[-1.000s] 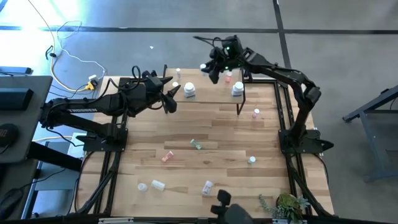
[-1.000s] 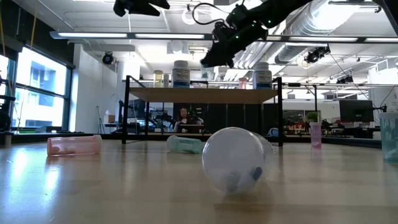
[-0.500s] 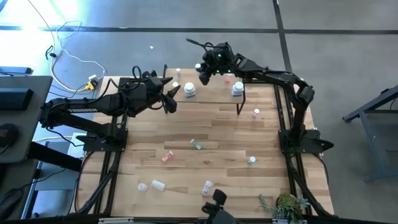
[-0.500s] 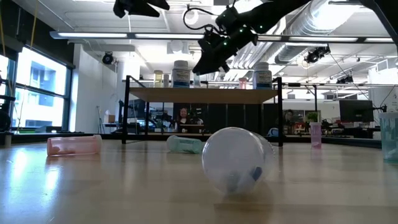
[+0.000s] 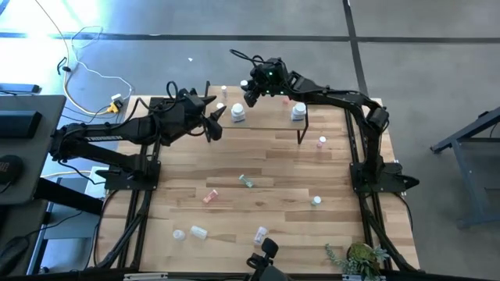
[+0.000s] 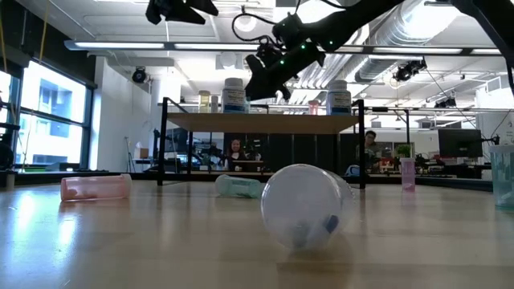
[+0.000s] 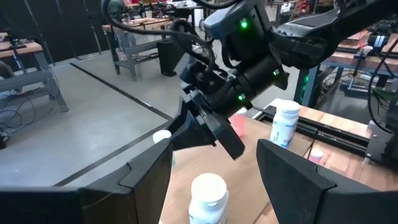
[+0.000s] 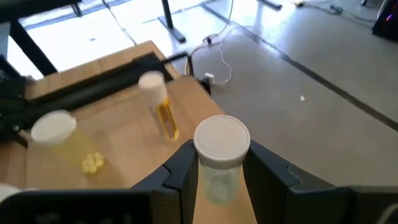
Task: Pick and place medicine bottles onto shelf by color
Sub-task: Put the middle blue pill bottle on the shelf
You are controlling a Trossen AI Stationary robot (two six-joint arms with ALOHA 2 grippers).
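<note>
The table (image 5: 258, 156) carries the shelf (image 5: 266, 117) along its far edge, where white bottles (image 5: 238, 114) already stand, while pink, green and clear bottles (image 5: 209, 197) lie scattered over the near half. The right gripper (image 5: 251, 94) hangs above the shelf's left part, its fingers (image 8: 180, 171) clamped on a clear white-capped bottle (image 8: 219, 155). The left gripper (image 5: 215, 123) waits just beside the shelf's left end with its fingers (image 7: 149, 171) spread apart and nothing between them.
</note>
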